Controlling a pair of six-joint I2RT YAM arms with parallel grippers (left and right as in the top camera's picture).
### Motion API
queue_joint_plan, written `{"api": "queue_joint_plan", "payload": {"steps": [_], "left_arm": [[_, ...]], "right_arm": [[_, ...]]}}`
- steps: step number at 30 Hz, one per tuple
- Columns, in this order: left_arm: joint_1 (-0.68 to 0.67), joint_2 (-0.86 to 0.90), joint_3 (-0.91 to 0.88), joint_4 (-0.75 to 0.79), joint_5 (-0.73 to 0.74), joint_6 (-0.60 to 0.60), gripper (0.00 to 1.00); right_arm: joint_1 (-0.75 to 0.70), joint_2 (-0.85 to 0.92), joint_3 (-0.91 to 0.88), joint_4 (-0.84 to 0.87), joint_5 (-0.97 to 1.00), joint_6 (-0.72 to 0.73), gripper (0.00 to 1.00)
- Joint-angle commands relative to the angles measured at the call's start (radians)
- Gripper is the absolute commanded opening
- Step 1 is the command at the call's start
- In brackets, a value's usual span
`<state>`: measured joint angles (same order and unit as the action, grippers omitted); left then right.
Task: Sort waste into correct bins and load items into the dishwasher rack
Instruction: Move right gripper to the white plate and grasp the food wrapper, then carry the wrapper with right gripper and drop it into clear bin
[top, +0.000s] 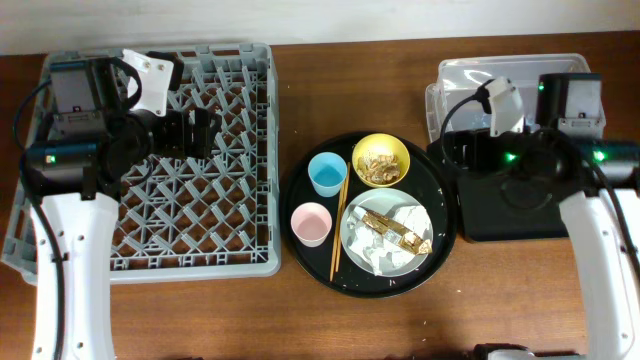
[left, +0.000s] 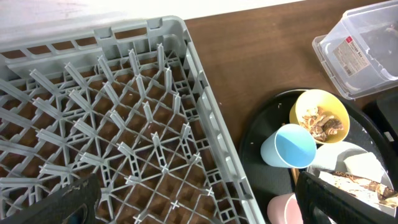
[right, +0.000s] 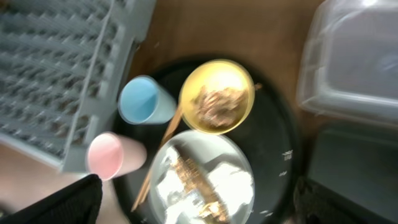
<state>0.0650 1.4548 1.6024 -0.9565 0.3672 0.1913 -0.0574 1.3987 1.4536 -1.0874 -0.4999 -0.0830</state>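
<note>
The grey dishwasher rack (top: 272, 150) lies at the left with nothing in it. A round black tray (top: 440, 200) holds a yellow bowl (top: 381, 160) of brown scraps, a blue cup (top: 327, 173), a pink cup (top: 311, 223), chopsticks (top: 339, 225), and a white plate (top: 349, 228) with napkins (top: 412, 218) and a gold wrapper (top: 395, 232). My left gripper (top: 200, 133) hovers open over the rack (left: 211, 112). My right gripper (top: 450, 150) is open above the tray's right edge; the plate (right: 205, 177) shows between its fingers.
The clear tub (top: 470, 80) stands at the back right, with the shallow black tray (top: 500, 215) just in front of it. Both sit under my right arm. Bare wooden table lies along the front edge.
</note>
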Motion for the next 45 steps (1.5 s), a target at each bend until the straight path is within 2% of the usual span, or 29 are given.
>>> {"api": "queue_joint_plan", "payload": {"steps": [1,3,5,8,13,20,25,26,28,30,31,35,38,40,42,45], "left_arm": [[0.001,0.004,0.019,0.001,0.014,0.005,0.99],[0.001,0.004,0.019,0.015,0.014,0.005,0.99],[0.001,0.004,0.019,0.044,0.011,0.005,0.99],[0.001,0.004,0.019,0.059,0.011,0.005,0.99],[0.002,0.018,0.019,0.058,0.011,0.005,0.99],[0.001,0.098,0.019,0.058,0.011,-0.015,0.99],[0.001,0.101,0.019,0.058,0.011,-0.015,0.99],[0.002,0.101,0.019,0.058,0.011,-0.014,0.99],[0.002,0.101,0.019,0.058,0.011,-0.014,0.99],[0.002,0.101,0.019,0.058,0.011,-0.014,0.99],[0.002,0.101,0.019,0.058,0.011,-0.014,0.99],[0.002,0.101,0.019,0.058,0.011,-0.014,0.99],[0.002,0.101,0.019,0.058,0.011,-0.014,0.99],[0.002,0.101,0.019,0.058,0.011,-0.014,0.99],[0.002,0.101,0.019,0.058,0.011,-0.014,0.99],[0.002,0.101,0.019,0.058,0.011,-0.014,0.99]], "right_arm": [[0.048,0.084,0.018,-0.067,-0.064,-0.053,0.91],[0.119,0.119,0.015,-0.106,0.056,-0.056,0.92],[0.262,0.173,0.009,-0.129,0.266,-0.038,0.96],[0.425,0.256,0.004,-0.131,0.492,0.017,0.95],[0.483,0.371,-0.065,-0.082,0.496,0.016,0.95],[0.483,0.384,-0.347,0.216,0.44,0.013,0.95],[0.483,0.406,-0.463,0.367,0.444,0.039,0.9],[0.483,0.409,-0.468,0.37,0.446,0.057,0.86],[0.483,0.409,-0.468,0.37,0.452,0.098,0.32],[0.483,0.408,-0.467,0.364,0.452,0.1,0.07],[0.483,0.407,-0.459,0.346,0.452,0.1,0.04],[0.482,0.377,-0.35,0.197,0.452,0.117,0.04],[0.451,0.332,-0.101,-0.016,0.452,0.171,0.04],[0.394,0.326,0.076,-0.1,0.466,0.201,0.04],[0.319,0.326,0.197,-0.099,0.525,0.259,0.04],[0.14,0.338,0.24,0.105,0.613,0.329,0.04]]}}
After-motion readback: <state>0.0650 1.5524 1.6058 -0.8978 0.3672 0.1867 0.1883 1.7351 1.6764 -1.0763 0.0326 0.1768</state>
